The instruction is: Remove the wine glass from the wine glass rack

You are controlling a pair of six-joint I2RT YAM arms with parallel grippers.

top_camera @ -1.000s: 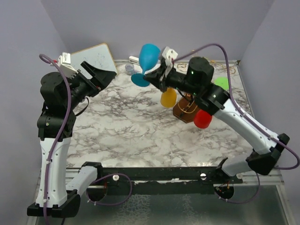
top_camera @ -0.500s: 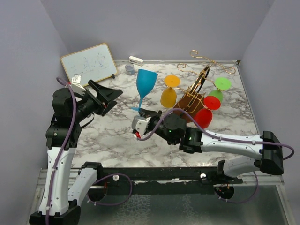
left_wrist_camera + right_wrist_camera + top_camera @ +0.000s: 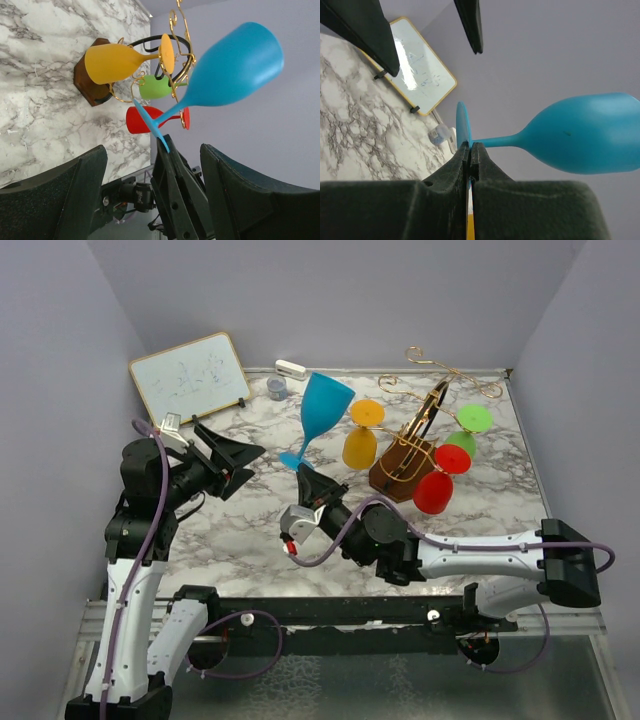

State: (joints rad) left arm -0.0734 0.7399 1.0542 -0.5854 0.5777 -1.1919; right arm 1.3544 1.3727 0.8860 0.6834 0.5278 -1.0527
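Right gripper (image 3: pixel 470 150) pinches blue glass (image 3: pixel 327 405) by its foot rim, clear of rack (image 3: pixel 392 478). Left gripper (image 3: pixel 243 462) wide, empty. Right wrist view shows the pinch.

The matte teal-blue wine glass (image 3: pixel 326 405) hangs in the air, bowl tilted toward one o'clock, its foot pinched in the right gripper (image 3: pixel 304 476). At its three o'clock, apart from it, stands the gold wire rack (image 3: pixel 392 480), scrolling arms rising from a dark hexagonal wooden base.

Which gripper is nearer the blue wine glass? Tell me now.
Right. The right gripper is shut on the foot of the blue wine glass; the left gripper stands open, off to its left, not touching.
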